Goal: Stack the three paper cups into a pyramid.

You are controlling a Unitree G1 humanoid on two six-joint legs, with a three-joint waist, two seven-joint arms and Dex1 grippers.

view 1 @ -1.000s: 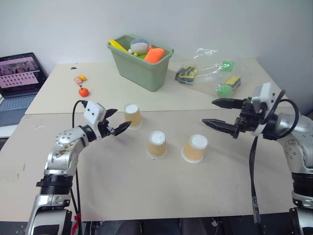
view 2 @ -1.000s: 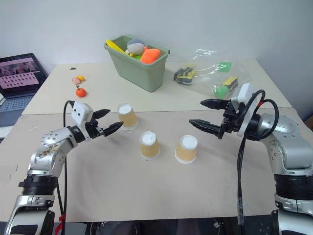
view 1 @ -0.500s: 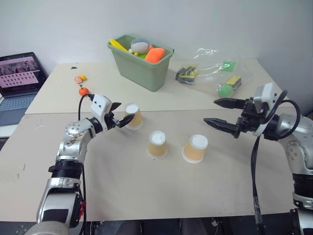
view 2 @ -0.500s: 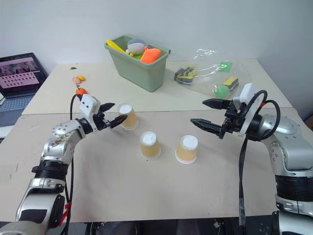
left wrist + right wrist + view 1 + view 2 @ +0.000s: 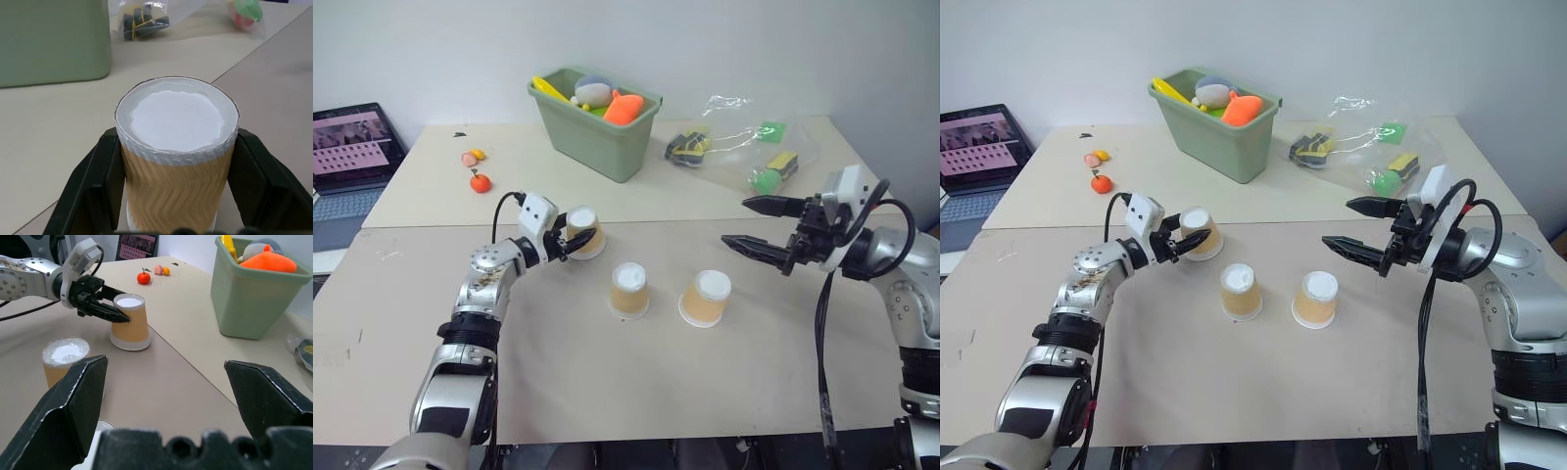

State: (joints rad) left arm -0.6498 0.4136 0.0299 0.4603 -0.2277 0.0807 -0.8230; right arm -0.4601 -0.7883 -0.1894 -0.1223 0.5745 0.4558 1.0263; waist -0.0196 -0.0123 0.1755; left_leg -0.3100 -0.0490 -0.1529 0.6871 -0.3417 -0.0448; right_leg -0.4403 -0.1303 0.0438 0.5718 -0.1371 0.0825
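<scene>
I see the pale beige tabletop (image 5: 607,392) carrying everything. At its far side stands the green plastic bin (image 5: 595,125) with soft toys in it, and to its right lies a clear plastic bag (image 5: 744,147) with small coloured items inside. A laptop (image 5: 347,147) with a lit screen sits off the left edge.

My left claw (image 5: 576,240) is pinching the leftmost of the three tan-orange ribbed paper cups (image 5: 584,232), one black finger pressed on each side of it, as the left wrist view shows. That cup stands upside down, white base up, on the tabletop, near the seam between the two boards.

My right claw (image 5: 751,223) hangs above the tabletop on the right, fingers spread wide, gripping nothing.

The middle paper cup (image 5: 628,289) and the right paper cup (image 5: 704,297) also stand inverted, side by side but apart, nearer to me. A small orange toy fruit (image 5: 481,182) lies far left.
</scene>
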